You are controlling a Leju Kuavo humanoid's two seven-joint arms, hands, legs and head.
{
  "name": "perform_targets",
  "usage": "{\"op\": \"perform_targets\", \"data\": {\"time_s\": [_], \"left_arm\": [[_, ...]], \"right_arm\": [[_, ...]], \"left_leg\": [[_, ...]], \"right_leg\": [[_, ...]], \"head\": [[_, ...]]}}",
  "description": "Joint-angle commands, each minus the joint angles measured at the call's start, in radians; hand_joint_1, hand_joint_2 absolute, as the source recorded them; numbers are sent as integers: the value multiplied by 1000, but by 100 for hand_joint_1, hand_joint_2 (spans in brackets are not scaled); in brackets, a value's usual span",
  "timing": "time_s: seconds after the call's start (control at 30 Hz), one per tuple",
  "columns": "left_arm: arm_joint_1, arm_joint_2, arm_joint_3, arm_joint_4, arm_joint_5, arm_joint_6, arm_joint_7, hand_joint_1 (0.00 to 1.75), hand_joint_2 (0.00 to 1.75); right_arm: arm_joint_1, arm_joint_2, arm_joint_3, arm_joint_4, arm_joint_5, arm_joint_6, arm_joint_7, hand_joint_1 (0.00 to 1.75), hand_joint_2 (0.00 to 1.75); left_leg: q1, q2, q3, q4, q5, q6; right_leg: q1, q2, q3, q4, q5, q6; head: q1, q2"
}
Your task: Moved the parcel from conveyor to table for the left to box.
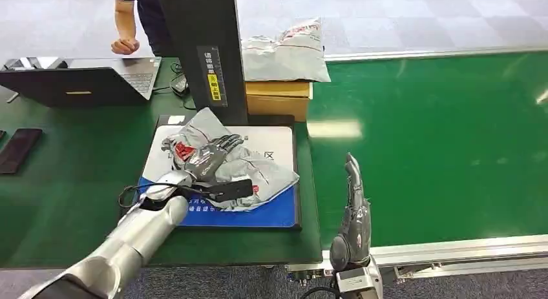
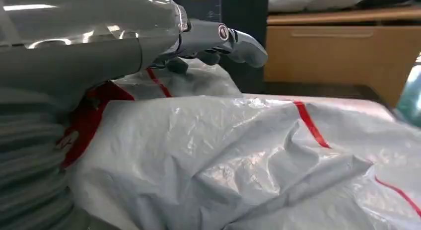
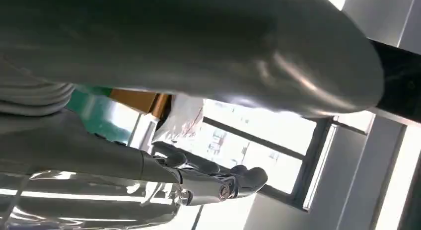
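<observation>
- Two hands show: the left hand (image 1: 210, 155) lies flat on the grey parcel (image 1: 258, 173), fingers spread over it, probably steadying it for boxing rather than gripping.
- The right hand (image 1: 352, 212) stands upright beside the conveyor (image 1: 439, 144), fingers straight, holding nothing.
- The parcel rests on the white-and-blue mat (image 1: 271, 212) on the green table (image 1: 64, 183); a laptop (image 1: 84, 79), a cardboard box (image 1: 278, 99) and a person (image 1: 139, 18) lie beyond.

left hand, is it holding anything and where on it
The left hand lies on top of the grey parcel, on its crumpled upper surface; whether the fingers actually grip it cannot be told.
</observation>
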Motion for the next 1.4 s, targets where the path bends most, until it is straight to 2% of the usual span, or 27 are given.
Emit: {"op": "perform_targets", "data": {"time_s": [0.03,0.07,0.1,0.13,0.17,0.57,0.6,0.67,0.83,0.97,1.03,1.23,1.4], "left_arm": [[-66,10,-15,281,3,-45,28,0,175],[-62,15,-13,285,3,-48,28,0,175],[-58,18,-12,287,3,-47,28,157,175],[-55,18,-12,288,3,-46,29,157,175],[-53,17,-10,290,4,-48,26,175,175],[-20,10,14,227,9,14,11,175,175],[9,12,53,170,49,64,-40,175,175],[10,13,52,158,46,62,-39,175,175],[120,38,170,-146,114,185,-78,175,175],[194,53,231,-316,145,211,-83,175,175],[224,46,290,-388,216,236,-130,175,175],[249,47,378,-483,275,338,-174,175,175],[265,46,439,-500,348,359,-197,175,175]], "right_arm": [[19,-20,-9,5,3,7,5,0,0],[17,-19,-7,10,4,7,4,0,0],[15,-17,-6,13,4,8,4,0,0],[15,-16,-6,14,4,7,4,0,0],[15,-15,-5,15,6,7,5,0,0],[21,-17,-3,8,19,16,18,0,0],[23,-18,-3,3,21,20,24,0,0],[26,-20,-4,-2,21,22,26,0,0],[44,-19,-10,-22,32,36,40,0,0],[45,-21,-7,-18,35,35,41,0,0],[45,-23,-3,-6,33,31,41,0,0],[44,-24,11,14,30,24,40,0,0],[42,-24,20,23,29,15,39,0,0]], "left_leg": [[0,1,5,-1,0,0],[1,2,5,-3,1,0],[0,3,6,-3,1,0],[0,4,7,-4,1,0],[0,3,9,-3,0,-1],[0,4,12,-5,3,-4],[0,4,11,-5,3,-4],[0,4,12,-6,3,-4],[0,2,12,-4,2,-4],[0,2,9,-3,1,-4],[1,3,7,-2,1,-4],[1,3,4,-3,0,-4],[1,4,3,-3,0,-4]], "right_leg": [[1,0,4,-1,0,-2],[1,0,4,-2,1,-5],[1,1,5,-2,1,-4],[1,3,5,-2,2,-5],[1,2,7,-2,1,-4],[1,2,9,-1,3,-6],[2,2,9,-1,3,-7],[1,2,10,-1,3,-7],[1,1,10,0,1,-6],[1,1,7,2,0,-5],[2,1,5,2,0,-6],[2,1,1,2,0,-7],[2,2,0,1,0,-7]], "head": [[0,0],[0,0],[0,0],[0,0],[0,0],[0,0],[0,0],[0,0],[0,0],[0,0],[0,0],[0,0],[0,0]]}}
